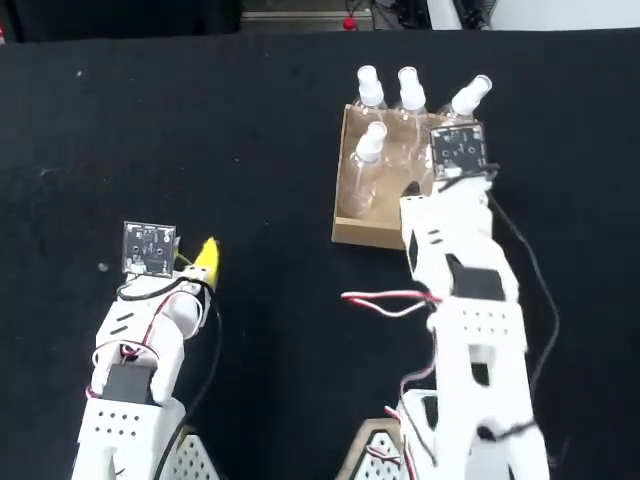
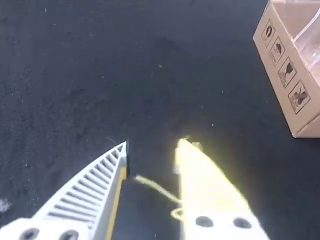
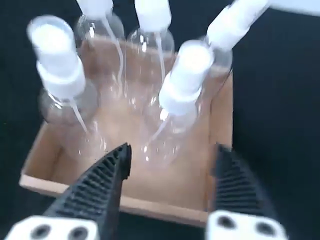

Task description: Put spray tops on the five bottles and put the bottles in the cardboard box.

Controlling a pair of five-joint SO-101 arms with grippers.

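Across the scene: black table (image 1: 200,120), carrying everything listed.

Right arm (image 1: 470,300): stretched from the near edge toward the far right, wrist over the near right corner of the box.

Left arm (image 1: 140,340): folded short at the near left, wrist low over bare table, well apart from the box.

Cardboard box (image 1: 345,228): open-topped, far right of centre, sitting flat on the table.

Bottles (image 3: 170,135): five clear ones, all inside the box, upright or leaning, one tilted toward the far right corner.

Spray tops (image 3: 187,75): white, one fitted on each bottle.

Right gripper (image 3: 173,152): black fingers spread wide, grasping nothing, poised above the near side of the box.

Left gripper (image 2: 152,145): one white finger, one yellow, parted, nothing between them.
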